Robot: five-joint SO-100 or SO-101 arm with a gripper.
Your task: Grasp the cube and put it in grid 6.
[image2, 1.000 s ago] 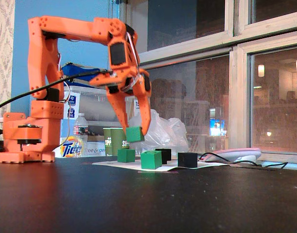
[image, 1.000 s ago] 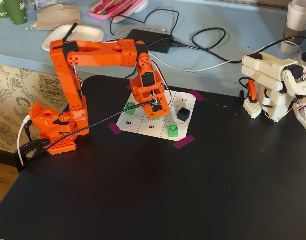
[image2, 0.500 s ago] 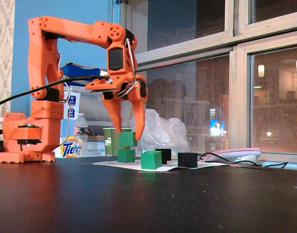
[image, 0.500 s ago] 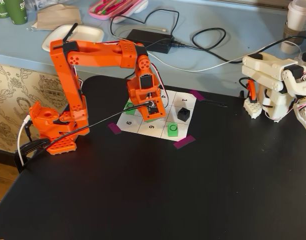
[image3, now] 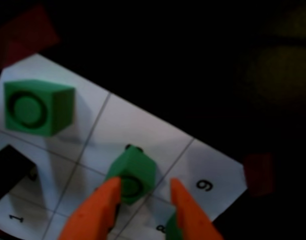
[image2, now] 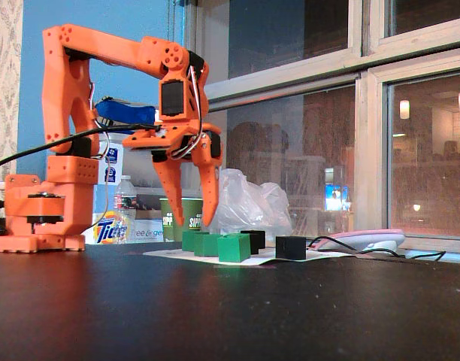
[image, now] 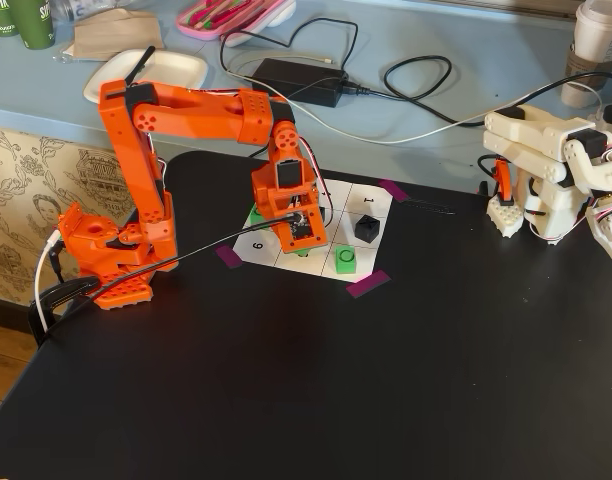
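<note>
Paper grid [image3: 143, 125] — cube [image3: 132, 172] covering numeral

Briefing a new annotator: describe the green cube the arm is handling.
Find the white paper grid on the black table. The cube sits below the open fingertips of the orange gripper, in the cell beside the 9. The other green cubes lie outside the fingers.

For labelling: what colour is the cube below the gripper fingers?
Bright green with a dark circle on top; the cube shows best in the wrist view.
</note>
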